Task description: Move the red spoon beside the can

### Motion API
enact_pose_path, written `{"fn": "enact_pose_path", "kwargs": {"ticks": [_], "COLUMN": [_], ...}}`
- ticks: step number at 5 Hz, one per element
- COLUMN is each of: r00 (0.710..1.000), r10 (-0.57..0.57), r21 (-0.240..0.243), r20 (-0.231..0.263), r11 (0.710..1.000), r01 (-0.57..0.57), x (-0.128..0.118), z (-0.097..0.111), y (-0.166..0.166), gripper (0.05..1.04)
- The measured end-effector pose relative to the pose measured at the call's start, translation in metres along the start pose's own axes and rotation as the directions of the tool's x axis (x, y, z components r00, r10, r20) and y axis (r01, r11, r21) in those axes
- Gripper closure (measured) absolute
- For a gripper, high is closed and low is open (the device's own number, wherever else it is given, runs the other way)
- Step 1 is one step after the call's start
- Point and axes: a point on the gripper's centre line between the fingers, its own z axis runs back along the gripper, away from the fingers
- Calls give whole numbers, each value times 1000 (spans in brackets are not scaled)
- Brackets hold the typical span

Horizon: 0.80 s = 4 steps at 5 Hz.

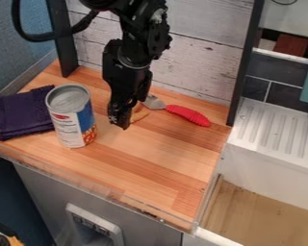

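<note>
The black gripper (pixel 121 116) hangs low over the wooden counter, right of the can and left of the red spoon. The can (pixel 71 115) stands upright at the left, with a white, blue and red label. The red spoon (pixel 188 115) lies toward the back right, its ridged red handle pointing right and its grey metal end toward the gripper. Part of that metal end may be hidden behind the gripper.
A folded dark purple cloth (pixel 25 113) lies left of the can. A small yellow-orange object (pixel 139 116) lies just behind the gripper, partly hidden. The wooden counter (pixel 160 163) has a clear raised front edge; a white sink (pixel 272 149) adjoins at right.
</note>
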Motion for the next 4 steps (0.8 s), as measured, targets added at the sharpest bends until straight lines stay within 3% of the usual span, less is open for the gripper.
{"fn": "enact_pose_path", "kwargs": {"ticks": [1,2,3,4], "r00": [1000,994,985,976], "r10": [-14,-80,-79,-83], "r21": [35,10,-49,-51], "r20": [-6,-79,-150,-199], "r11": [999,997,996,996], "r01": [14,81,73,74], "x": [-4,-19,-26,-38], "z": [-10,-23,-24,-37], "y": [5,-13,-24,-34], "gripper": [82,82,82,82]}}
